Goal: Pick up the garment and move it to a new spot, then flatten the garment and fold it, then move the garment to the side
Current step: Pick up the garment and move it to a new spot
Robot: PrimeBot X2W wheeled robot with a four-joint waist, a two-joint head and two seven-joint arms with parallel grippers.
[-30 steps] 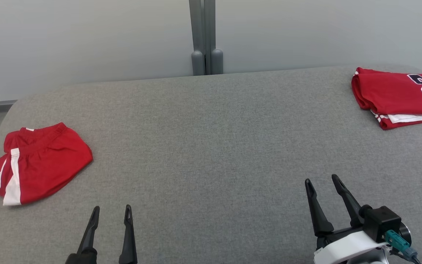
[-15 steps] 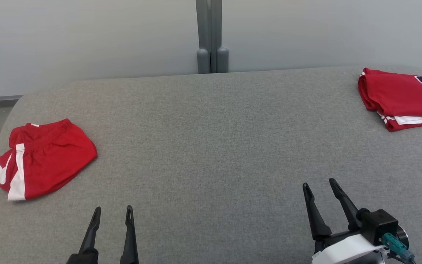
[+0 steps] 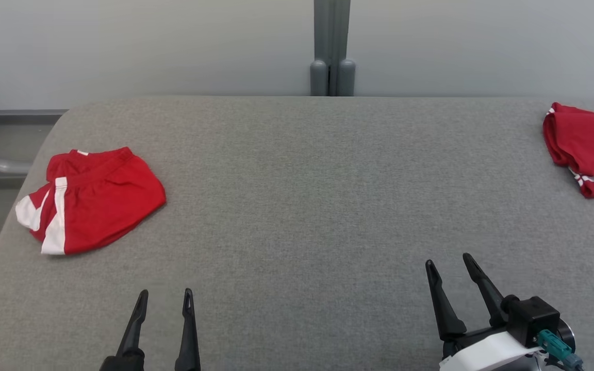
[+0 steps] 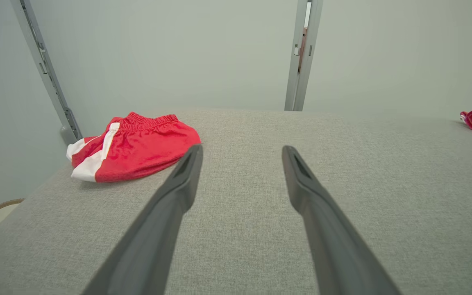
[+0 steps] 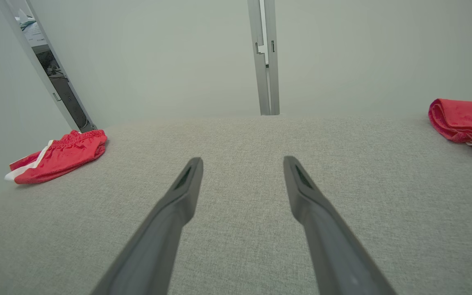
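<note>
My left tool (image 3: 166, 292) and right tool (image 3: 447, 260) both stand wide open, holding nothing. The red shorts (image 3: 98, 203) lie rumpled near the desk's (image 3: 297, 180) left edge (a folded jersey (image 3: 586, 149) sits far right). The pickup hasn't begun. Next, I judge, I reach left to them.

The red shirt (image 3: 588, 147) runs off the right edge of the head view, so its far half is hidden. In the left wrist view just a small corner of it peeks in. The left gripper (image 3: 165, 292) is cut off below its fingers (image 3: 132, 330) at the bottom edge, and the right arm (image 3: 488, 353) too.
</note>
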